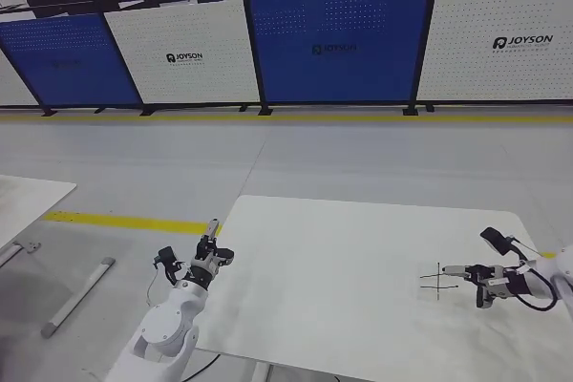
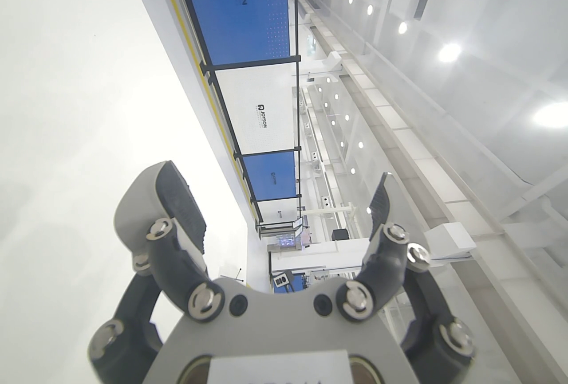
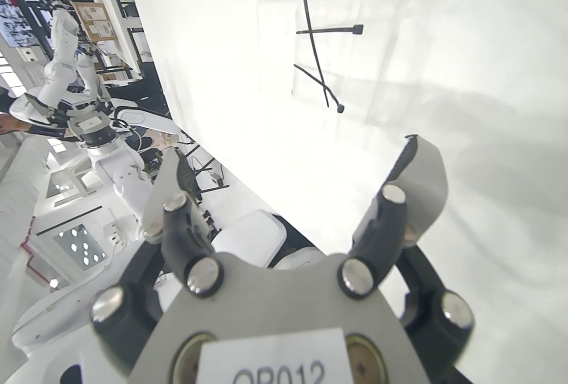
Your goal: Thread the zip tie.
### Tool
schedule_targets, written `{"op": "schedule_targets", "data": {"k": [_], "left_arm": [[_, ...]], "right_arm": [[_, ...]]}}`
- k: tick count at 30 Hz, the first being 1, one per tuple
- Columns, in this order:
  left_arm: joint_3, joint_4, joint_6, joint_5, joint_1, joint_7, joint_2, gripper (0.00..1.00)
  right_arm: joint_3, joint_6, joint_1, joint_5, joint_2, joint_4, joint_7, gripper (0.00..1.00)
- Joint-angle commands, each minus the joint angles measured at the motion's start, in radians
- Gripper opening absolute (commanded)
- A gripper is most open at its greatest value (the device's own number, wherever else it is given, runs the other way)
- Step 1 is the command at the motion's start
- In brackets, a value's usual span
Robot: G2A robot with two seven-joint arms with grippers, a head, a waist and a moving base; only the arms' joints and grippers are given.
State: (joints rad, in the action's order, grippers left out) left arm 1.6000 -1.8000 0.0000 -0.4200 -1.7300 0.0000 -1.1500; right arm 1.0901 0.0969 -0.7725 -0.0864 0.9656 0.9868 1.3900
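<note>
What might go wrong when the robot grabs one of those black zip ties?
1. The three zip ties are close together, so the right gripper, jaws open, might catch two at once.
2. They lie flat on the table, so the jaws could slip off.
3. The left gripper is at the table's left edge, so helping thread means a long reach.

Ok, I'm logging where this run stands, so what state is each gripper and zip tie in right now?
Left gripper: open, holding nothing.
Right gripper: open, holding nothing, close to the zip ties but not touching them.
Zip ties: three, all unthreaded, held in a clear stand on the table.
</note>
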Motion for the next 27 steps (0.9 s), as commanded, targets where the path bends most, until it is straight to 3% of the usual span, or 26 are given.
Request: {"op": "schedule_targets", "data": {"k": [1,7,11,12,13,16,18,27], "left_arm": [[0.000,0.000,0.000,0.000,0.000,0.000,0.000,1.00],[0.000,0.000,0.000,0.000,0.000,0.000,0.000,1.00],[0.000,0.000,0.000,0.000,0.000,0.000,0.000,1.00],[0.000,0.000,0.000,0.000,0.000,0.000,0.000,1.00],[0.000,0.000,0.000,0.000,0.000,0.000,0.000,1.00],[0.000,0.000,0.000,0.000,0.000,0.000,0.000,1.00],[0.000,0.000,0.000,0.000,0.000,0.000,0.000,1.00],[0.000,0.000,0.000,0.000,0.000,0.000,0.000,1.00]], "right_arm": [[0.000,0.000,0.000,0.000,0.000,0.000,0.000,1.00],[0.004,0.003,0.001,0.003,0.000,-0.003,-0.013,1.00],[-0.003,0.034,-0.002,-0.022,0.000,0.004,-0.050,1.00],[-0.005,0.046,0.003,-0.029,-0.001,0.004,-0.045,0.85],[-0.006,0.051,0.006,-0.031,-0.001,0.003,-0.041,0.81],[-0.015,0.066,0.017,-0.047,-0.002,-0.004,-0.029,0.51],[-0.026,0.080,0.024,-0.058,0.000,-0.013,-0.026,0.44],[-0.078,0.093,0.067,-0.061,0.020,-0.091,-0.035,0.40]]}}
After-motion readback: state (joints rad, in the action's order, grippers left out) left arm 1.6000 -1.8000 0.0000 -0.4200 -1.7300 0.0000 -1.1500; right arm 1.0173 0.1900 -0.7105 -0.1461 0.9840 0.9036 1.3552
